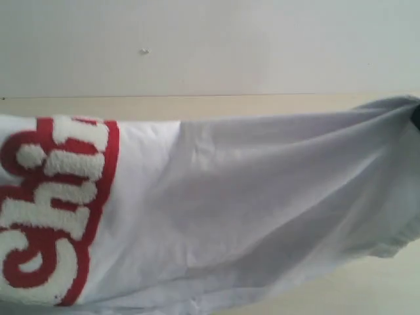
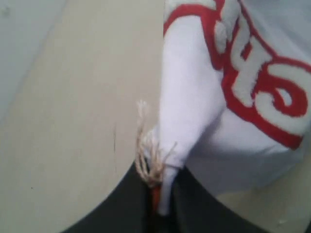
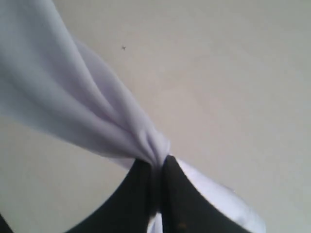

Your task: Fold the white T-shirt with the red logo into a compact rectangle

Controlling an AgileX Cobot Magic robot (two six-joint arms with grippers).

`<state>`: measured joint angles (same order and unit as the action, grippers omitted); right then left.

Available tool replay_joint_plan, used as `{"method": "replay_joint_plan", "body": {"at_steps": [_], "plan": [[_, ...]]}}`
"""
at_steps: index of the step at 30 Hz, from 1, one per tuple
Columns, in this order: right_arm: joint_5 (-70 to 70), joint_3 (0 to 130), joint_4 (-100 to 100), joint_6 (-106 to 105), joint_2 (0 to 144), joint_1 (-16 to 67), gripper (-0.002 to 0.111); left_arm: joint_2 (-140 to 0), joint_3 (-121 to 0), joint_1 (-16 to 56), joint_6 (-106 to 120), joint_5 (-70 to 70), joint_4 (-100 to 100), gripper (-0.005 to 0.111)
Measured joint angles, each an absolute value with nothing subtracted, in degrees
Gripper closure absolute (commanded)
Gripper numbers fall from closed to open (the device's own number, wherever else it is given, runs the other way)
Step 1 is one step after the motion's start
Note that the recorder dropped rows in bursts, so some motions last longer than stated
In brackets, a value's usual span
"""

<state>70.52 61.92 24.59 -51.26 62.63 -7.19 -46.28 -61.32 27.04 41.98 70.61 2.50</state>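
Holding the large white cotton T-shirt (image 1: 249, 197) stretched in the air between both arms.

Pinched at the logo end by the left gripper (image 2: 163, 196) and at the plain end by the right gripper (image 3: 156, 167) — with both sets of jaws pressed together on bunched cloth. Hanging over the pale beige surface (image 1: 197, 106), long axis running straight from one gripper to the other, with the long red towelling logo patch (image 1: 65, 210) nearer the left arm. Probably calling next for lowering both ends together — line taut, cloth laid flat.

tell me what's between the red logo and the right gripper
Only creased white shirt cloth, from red logo to right gripper, in the exterior view.
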Motion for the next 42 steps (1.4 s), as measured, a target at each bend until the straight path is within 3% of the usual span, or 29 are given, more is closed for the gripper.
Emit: {"method": "replay_joint_plan", "body": {"at_steps": [6,13,17,22,30,36,42], "plan": [[70.53,59.57,23.29,-53.62,67.3,-7.19,0.108,-57.76,-56.2,31.17,42.1,68.04,-4.96,0.107],[70.3,59.57,23.93,-56.01,73.45,-7.19,0.108,-65.41,-56.2,31.3,41.78,61.3,-9.99,0.107],[70.21,60.91,25.3,-56.13,70.36,-7.19,0.108,-60.67,-61.21,31.5,37.8,68.77,-9.76,0.107],[70.2,61.25,26.66,-51.5,60.47,-7.19,0.108,-47.23,-65.83,31.5,35.11,70.25,-0.96,0.107],[70.31,61.25,26.47,-45.82,51.74,-4.09,0.108,-39.06,-66.65,31.5,34.33,70.76,3.44,0.107],[70.66,61.25,21.82,-45.22,51.23,-2.03,0.108,-40.36,-66.09,31.5,34.67,70.86,3.88,0.107],[70.66,61.25,17.17,-45.45,58.47,-2.03,0.108,-51.04,-60.28,31.5,38.07,70.64,1.79,0.107]]}}
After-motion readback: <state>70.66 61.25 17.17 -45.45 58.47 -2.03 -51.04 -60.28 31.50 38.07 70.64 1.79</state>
